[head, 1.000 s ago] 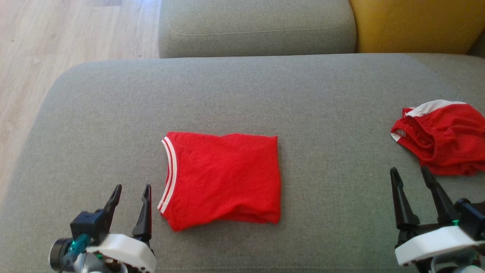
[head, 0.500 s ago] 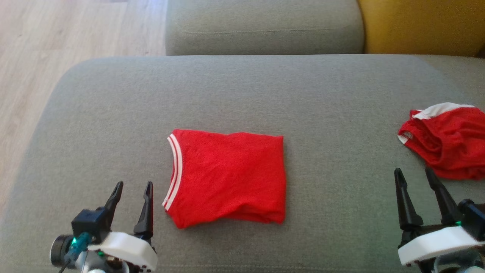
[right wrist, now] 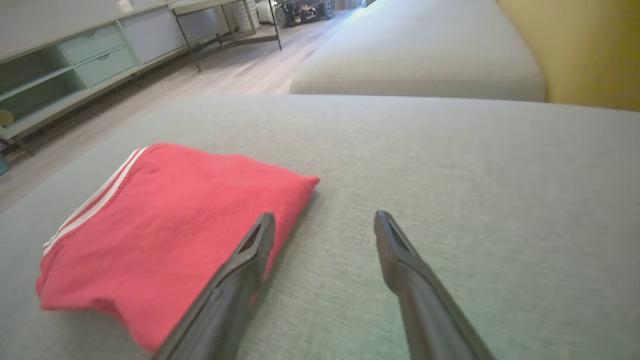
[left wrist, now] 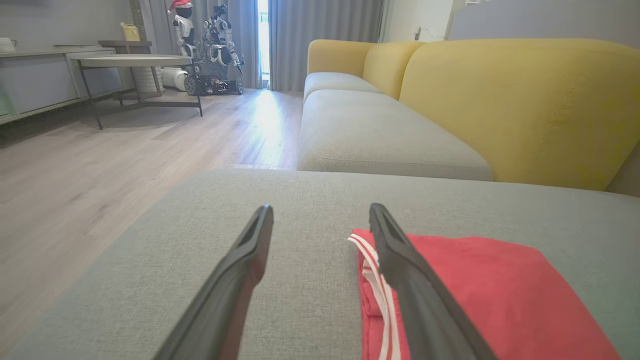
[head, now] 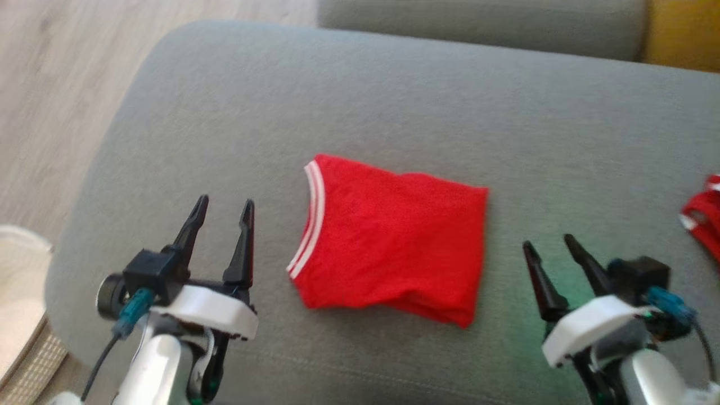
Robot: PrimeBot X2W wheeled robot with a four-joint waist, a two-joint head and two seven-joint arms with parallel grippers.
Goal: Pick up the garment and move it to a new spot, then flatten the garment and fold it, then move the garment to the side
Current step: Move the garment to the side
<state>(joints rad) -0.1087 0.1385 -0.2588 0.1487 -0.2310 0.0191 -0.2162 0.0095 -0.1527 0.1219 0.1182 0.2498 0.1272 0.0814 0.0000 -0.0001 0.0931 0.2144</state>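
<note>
The garment (head: 394, 242) is red with a white-striped edge on its left side. It lies folded into a rough rectangle in the middle of the grey sofa cushion (head: 394, 95). My left gripper (head: 225, 201) is open just left of the striped edge, apart from the cloth. In the left wrist view, the garment (left wrist: 475, 290) lies behind and to the right of that gripper (left wrist: 321, 207). My right gripper (head: 547, 242) is open a short way off the garment's right edge. The right wrist view has the garment (right wrist: 175, 220) left of this gripper (right wrist: 325, 215). Nothing is between either pair of fingers.
A second red cloth (head: 703, 222) lies crumpled at the cushion's right edge. A yellow backrest (head: 683, 28) stands at the far right. Wooden floor (head: 56, 84) runs along the left, with a pale round object (head: 17, 281) at the lower left. A table (left wrist: 135, 62) stands far off.
The head camera has swung, so the whole picture has shifted and tilted. The right gripper now stands much nearer the folded garment's right edge. Both grippers stay open.
</note>
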